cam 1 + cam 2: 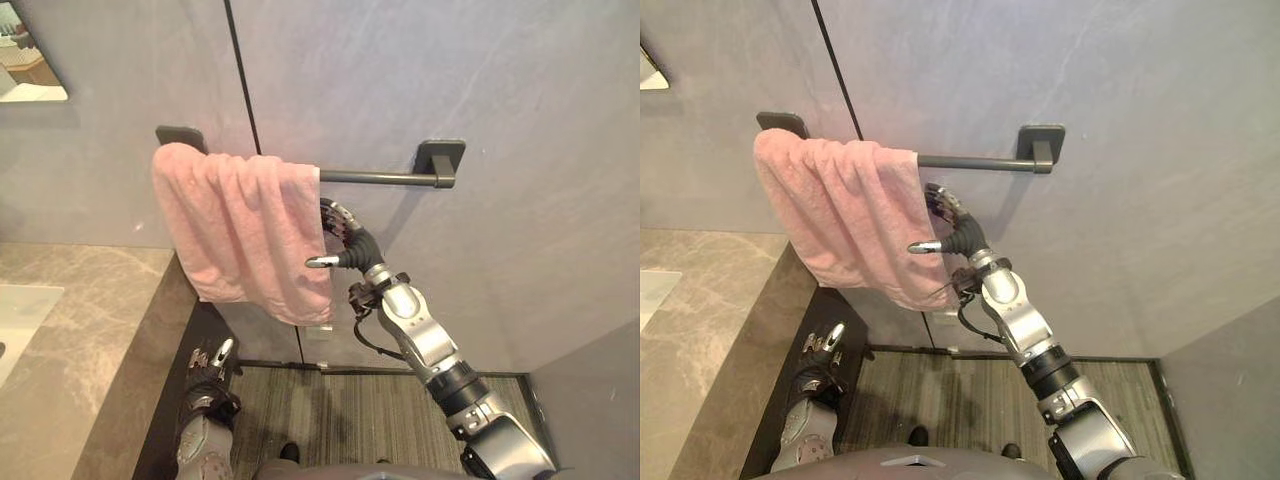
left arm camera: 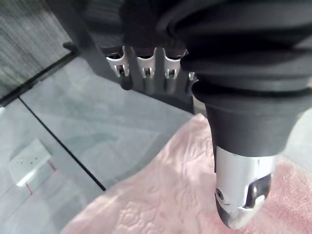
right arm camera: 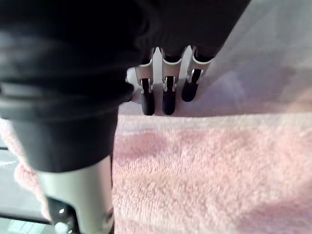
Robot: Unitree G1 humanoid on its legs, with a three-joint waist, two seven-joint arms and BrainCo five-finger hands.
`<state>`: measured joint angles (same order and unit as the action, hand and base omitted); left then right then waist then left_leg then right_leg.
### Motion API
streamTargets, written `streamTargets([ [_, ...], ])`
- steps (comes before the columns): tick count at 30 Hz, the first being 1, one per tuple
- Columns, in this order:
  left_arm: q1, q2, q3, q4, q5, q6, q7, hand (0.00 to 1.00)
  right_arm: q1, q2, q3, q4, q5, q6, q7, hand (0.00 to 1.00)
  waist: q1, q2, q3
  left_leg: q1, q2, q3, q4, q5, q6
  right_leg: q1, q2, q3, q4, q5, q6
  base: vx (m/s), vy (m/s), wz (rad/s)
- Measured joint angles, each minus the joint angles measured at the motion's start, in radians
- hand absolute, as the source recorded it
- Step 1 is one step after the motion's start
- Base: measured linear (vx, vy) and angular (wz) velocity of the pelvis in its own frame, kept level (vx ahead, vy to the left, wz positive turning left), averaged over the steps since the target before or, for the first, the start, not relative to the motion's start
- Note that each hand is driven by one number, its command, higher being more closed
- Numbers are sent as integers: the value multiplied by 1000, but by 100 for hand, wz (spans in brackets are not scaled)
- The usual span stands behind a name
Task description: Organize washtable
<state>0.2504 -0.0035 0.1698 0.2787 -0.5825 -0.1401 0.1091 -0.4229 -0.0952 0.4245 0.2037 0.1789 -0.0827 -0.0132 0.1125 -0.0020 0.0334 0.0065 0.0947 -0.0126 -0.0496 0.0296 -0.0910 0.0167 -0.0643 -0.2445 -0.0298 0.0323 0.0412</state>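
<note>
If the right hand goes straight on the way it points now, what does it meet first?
Probably the pink towel beside the right hand; depth is unclear, so perhaps the wall behind.

Towel [image 1: 240, 225] over rail's [image 1: 385, 178] left end; right hand [image 1: 345, 240] at towel's right edge; counter [image 1: 100, 320] below left, sink [image 1: 20, 315] in it

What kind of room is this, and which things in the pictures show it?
Most likely a bathroom: a pink towel hangs over a dark wall-mounted towel bar, beside a marble counter with a white sink.
</note>
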Motion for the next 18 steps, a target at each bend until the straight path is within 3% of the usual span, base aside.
streamTargets([
  [5,-1,0,-22,-15,-2,-3,0,0,-68,34,41,92,11,2,3,0,8,0,0,-1,0,-1,0,0,0,5,2,0,-6,2,-2,0,0,0],
  [6,-1,0,-23,-16,-3,-3,0,0,-78,41,59,113,36,2,4,100,10,-1,0,-1,1,-1,-1,0,0,12,4,-1,-16,7,-3,0,0,0],
  [18,-7,5,-34,-71,-30,-19,8,0,-119,57,89,201,38,19,13,100,36,-1,0,-2,16,-9,-18,3,-7,18,20,-15,-31,7,-6,-5,-5,3],
])
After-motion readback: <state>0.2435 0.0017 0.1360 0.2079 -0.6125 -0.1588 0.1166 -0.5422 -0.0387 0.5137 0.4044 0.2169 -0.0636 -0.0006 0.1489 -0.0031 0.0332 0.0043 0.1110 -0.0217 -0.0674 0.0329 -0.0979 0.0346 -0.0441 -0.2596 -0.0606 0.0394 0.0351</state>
